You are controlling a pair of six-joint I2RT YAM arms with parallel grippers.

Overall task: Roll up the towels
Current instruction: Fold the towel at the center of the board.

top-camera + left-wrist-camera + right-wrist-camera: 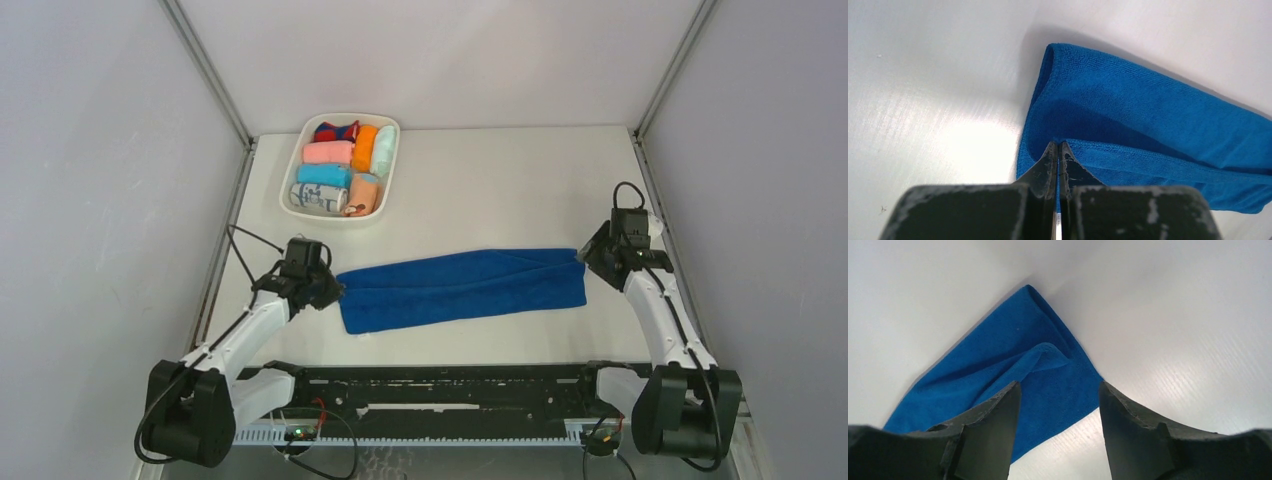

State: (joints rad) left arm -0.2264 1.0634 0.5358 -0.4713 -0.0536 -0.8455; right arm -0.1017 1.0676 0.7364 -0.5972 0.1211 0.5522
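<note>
Top external view: the royal-blue towel [462,289] lies flat across the middle of the worktop [500,180]. It is folded lengthwise into a long strip running left to right, with the right end a little farther back than the left. The peach-orange towel [363,194] sits rolled in the near right corner of a white tray [292,175] at the far left of the worktop. It is packed in with pink, orange, mint, light-blue and white printed rolls, and the tray stands well apart from the strip.

My left hand [333,290] is at the strip's left end, and its wrist view shows the fingers [1047,167] pinched tight on the hem of the upper layer. My right hand [588,256] hovers at the right end, partly open. In its wrist view the end of the towel lies between and below the fingers, and I cannot tell whether they touch it.
</note>
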